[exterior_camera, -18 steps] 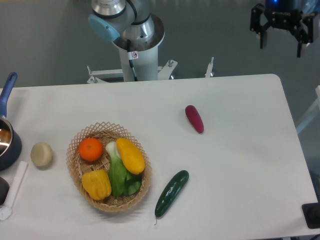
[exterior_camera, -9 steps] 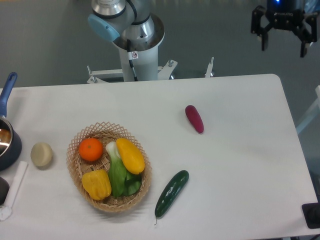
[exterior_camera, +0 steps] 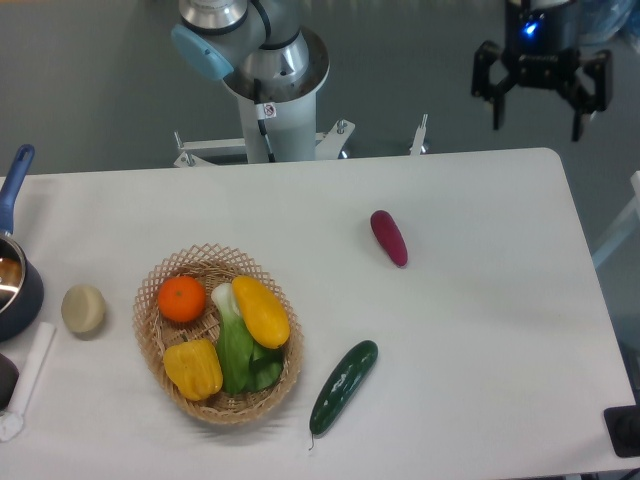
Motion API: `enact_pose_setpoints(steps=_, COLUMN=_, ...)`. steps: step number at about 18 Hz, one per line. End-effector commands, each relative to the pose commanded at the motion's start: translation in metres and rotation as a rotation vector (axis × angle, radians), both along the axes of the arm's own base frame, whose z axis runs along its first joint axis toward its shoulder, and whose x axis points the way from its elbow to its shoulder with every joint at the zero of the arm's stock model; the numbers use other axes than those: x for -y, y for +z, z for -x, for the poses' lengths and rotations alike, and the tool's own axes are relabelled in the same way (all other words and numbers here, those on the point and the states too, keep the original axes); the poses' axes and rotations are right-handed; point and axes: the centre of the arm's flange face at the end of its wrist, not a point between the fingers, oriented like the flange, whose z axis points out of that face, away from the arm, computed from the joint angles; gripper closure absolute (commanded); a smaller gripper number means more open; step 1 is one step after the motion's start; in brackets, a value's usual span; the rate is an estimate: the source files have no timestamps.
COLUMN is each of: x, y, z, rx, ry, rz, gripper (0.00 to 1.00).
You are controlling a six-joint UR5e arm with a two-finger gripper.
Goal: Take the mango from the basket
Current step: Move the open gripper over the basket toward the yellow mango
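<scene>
1. Mango [exterior_camera: 261,311] is lying in the basket [exterior_camera: 160,350], toward its right side, with its long axis running diagonally from upper left to lower right in the camera view.
2. It is resting against a leafy green vegetable [exterior_camera: 237,345] on its left, while an orange [exterior_camera: 181,298] is sitting at the basket's upper left and a yellow bell pepper [exterior_camera: 193,368] is occupying the lower left.
3. The gripper [exterior_camera: 537,108] is hanging at the upper right of the view, beyond the far edge of the table [exterior_camera: 480,330], with its fingers spread apart and nothing between them.
4. That is placing the mango well apart from the gripper, down and to the left across most of the table, so the coming move is looking like a long diagonal reach toward the basket.
5. Between the two, a purple vegetable [exterior_camera: 389,237] is lying on the table, and a cucumber [exterior_camera: 343,386] is lying just right of the basket; neither is touching the mango.
6. Judging from the fruit's slant, the fingers are likely needing to turn so that they are closing across its short width, not along its length.
7. The mango's upper surface is showing uncovered, though the greens pressing against its left flank are leaving little room for a finger on that side.
8. No grasp is under way yet.
</scene>
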Motion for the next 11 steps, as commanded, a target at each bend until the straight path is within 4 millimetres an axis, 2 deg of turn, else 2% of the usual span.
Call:
enact_pose_setpoints(steps=2, x=-0.015, y=-0.019, z=-0.021, rx=0.059, ry=0.05, rz=-0.014, gripper=0.0)
enact_pose_setpoints(steps=5, x=-0.04, y=-0.031, z=-0.047, rx=0.132, ry=0.122, rz=-0.053, gripper=0.0)
enact_pose_setpoints(steps=10, x=-0.075, y=-0.041, z=-0.073, rx=0.239, ry=0.279, rz=-0.135, gripper=0.0)
enact_pose_setpoints(steps=11, x=-0.085, y=-0.048, z=-0.08, rx=0.261, ry=0.308, rz=-0.133, gripper=0.0)
